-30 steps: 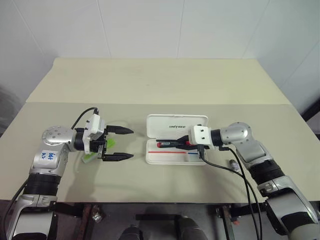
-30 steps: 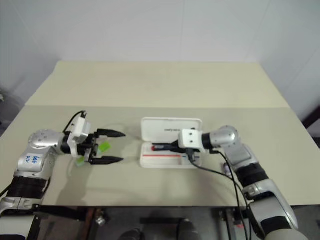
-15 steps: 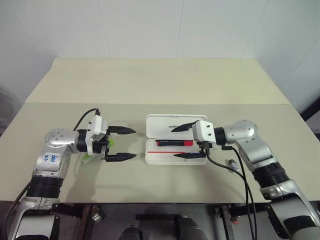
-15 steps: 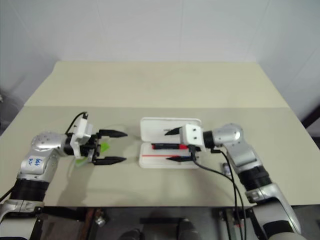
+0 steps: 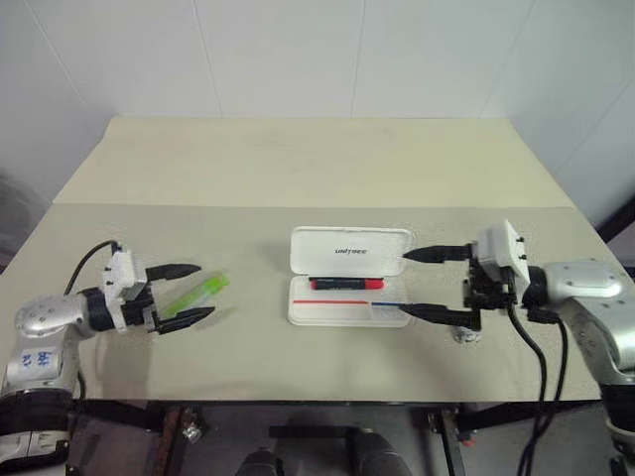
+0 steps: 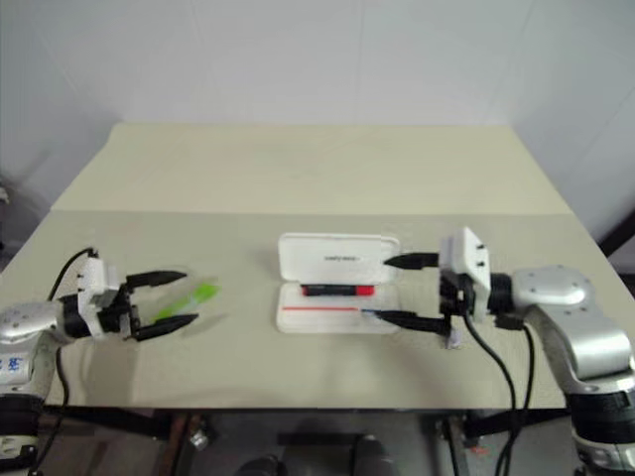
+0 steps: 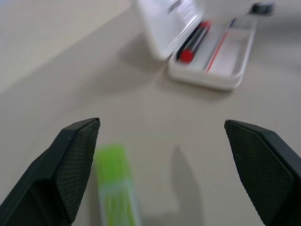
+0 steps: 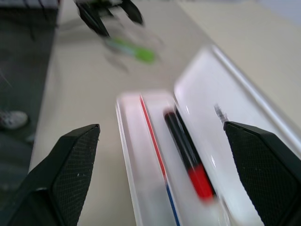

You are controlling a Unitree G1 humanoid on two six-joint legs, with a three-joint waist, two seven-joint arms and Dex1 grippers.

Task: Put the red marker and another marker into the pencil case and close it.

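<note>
Both pincers gaping, empty; right pincer (image 5: 434, 282) beside pencil case (image 5: 349, 277), red marker (image 8: 189, 157) inside.

Beige table (image 5: 298, 169), white wall (image 5: 298, 50)

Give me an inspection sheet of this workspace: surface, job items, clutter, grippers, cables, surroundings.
Surface: beige table, seam across its width.
Pencil case: open, lid standing up at the back.
Red marker: lying inside the case.
Green marker: on the table to the left of the case, outside it.
Clutter: small light grey piece on the table right of the case.
Left gripper: open, empty, fingers either side of the green marker's near end.
Right gripper: open, empty, at the case's right end.
Cables: black cable along the right arm, another at the left wrist.
Surroundings: white wall behind.
</note>
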